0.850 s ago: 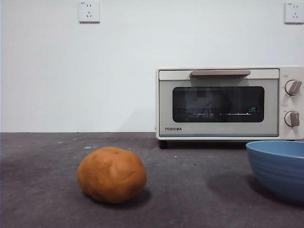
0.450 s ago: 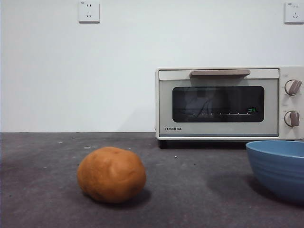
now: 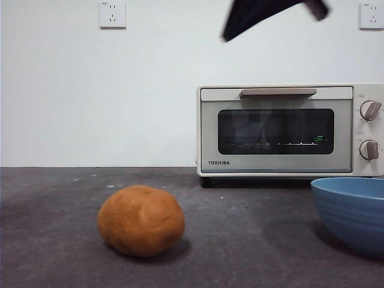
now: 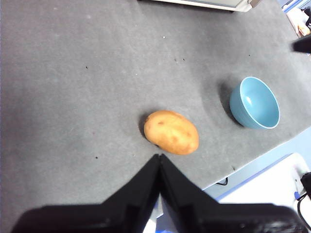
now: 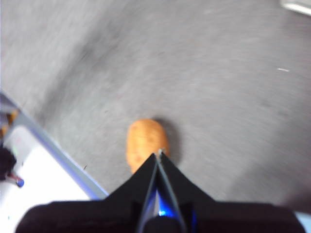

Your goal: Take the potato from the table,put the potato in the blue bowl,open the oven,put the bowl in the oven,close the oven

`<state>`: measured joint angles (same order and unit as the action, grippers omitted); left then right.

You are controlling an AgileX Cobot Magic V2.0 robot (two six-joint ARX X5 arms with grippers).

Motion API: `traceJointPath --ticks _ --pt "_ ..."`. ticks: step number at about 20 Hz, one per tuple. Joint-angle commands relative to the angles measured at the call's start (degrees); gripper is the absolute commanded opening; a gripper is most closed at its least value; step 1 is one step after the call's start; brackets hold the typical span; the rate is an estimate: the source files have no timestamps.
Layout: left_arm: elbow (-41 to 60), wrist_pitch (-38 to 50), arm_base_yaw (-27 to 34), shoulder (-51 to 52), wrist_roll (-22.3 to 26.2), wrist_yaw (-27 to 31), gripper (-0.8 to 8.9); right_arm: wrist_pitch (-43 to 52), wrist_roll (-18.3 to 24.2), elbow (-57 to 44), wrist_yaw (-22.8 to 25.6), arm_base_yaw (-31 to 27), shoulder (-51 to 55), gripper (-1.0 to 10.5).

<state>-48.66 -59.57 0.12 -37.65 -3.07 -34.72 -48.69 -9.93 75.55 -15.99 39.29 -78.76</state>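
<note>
Speckled grey table: your right gripper, jaws pressed together, hangs high to the right of the lumpy matte potato; left gripper likewise closed.

Even bright light, soft shadows, right wrist view motion-blurred, others sharp

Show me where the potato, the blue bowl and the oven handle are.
potato (image 3: 141,220), front view, middle of its skin.
blue bowl (image 4: 254,102), left wrist view, inner wall.
oven handle (image 3: 278,92), front view, middle of the beige bar.
</note>
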Motion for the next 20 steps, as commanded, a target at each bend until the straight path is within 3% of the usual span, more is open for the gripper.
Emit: traceJointPath --ticks 1,5,9,12,13,20 --pt "-0.28 -0.26 0.15 0.13 1.64 -0.24 -0.05 -1.03 2.34 2.73 1.49 3.19 -4.59 0.0" --pt "-0.28 -0.76 0.15 0.11 2.32 -0.22 -0.05 -1.36 3.93 6.38 3.93 7.93 -13.33 0.3" --pt "-0.28 -1.01 0.15 0.00 5.01 -0.22 -0.05 -1.38 4.61 8.41 4.76 10.47 -21.05 3.9" --pt "-0.28 -1.01 0.15 -0.48 6.45 -0.20 -0.05 -0.94 5.38 8.61 8.26 11.10 -24.92 7.5" --pt "-0.28 -0.98 0.15 -0.79 6.45 -0.22 -0.05 -1.09 6.10 8.61 8.66 11.13 -25.73 8.0" --pt "-0.28 -0.70 0.15 -3.69 6.75 -0.22 -0.05 -0.87 7.61 8.61 6.38 12.28 -29.90 7.9"
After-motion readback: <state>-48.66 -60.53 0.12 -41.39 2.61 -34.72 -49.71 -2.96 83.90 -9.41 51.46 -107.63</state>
